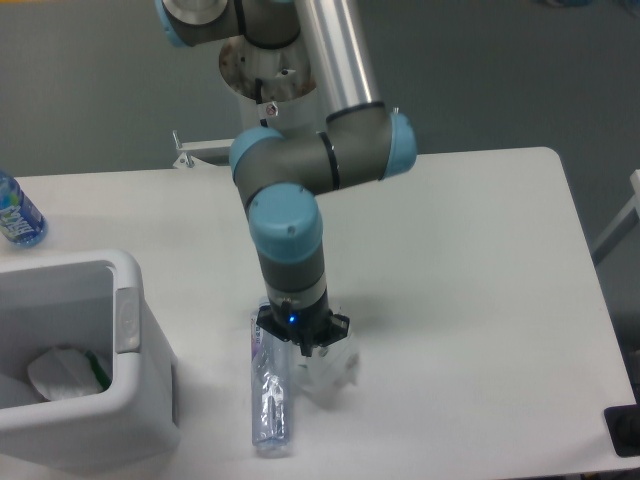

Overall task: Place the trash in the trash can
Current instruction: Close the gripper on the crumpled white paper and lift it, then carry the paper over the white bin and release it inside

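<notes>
Blue-tinted bottle [17, 215]: worktop [470, 250] far edge, beyond the trash can; not mine to bin.

Trash can [75, 355]: near-left corner, mouth up to receive; something pale and green already lies inside.

Slim bottle [270, 385]: flat on its side, just right of the trash can.

Pincer [305, 345]: I have it down at the wrapper [328, 375], beside the bottle's far end; I cannot tell whether it is gripping.
</notes>
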Available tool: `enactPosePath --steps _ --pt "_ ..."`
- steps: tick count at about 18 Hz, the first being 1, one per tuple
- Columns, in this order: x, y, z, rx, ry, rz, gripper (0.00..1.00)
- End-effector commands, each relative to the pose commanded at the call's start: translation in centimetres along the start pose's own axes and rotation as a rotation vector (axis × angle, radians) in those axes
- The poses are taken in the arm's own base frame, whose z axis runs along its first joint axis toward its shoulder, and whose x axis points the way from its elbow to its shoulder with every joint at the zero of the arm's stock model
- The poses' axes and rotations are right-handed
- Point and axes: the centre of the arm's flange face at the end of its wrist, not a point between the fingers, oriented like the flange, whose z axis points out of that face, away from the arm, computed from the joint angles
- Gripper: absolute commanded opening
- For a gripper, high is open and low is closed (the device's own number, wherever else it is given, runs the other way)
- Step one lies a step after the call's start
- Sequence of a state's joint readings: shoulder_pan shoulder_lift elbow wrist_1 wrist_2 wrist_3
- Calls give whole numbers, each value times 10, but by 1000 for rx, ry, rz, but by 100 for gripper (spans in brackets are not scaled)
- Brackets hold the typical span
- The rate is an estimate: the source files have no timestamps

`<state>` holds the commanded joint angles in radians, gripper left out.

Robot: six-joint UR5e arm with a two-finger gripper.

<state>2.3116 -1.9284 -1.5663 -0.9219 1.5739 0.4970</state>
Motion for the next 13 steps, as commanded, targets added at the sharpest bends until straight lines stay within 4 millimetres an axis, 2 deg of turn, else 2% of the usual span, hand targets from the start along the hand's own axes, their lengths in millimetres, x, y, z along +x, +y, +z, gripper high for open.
enactPosePath --steps 3,5,9,11,13 --pt "-19 -12 -48 101 -6 -36 0" --pt "-39 -19 -84 210 53 -131 0" --pt "-56 -49 -172 439 213 -328 0" --pt "-53 -58 -198 493 285 -393 0" --pt "-43 -62 -205 517 334 -389 0"
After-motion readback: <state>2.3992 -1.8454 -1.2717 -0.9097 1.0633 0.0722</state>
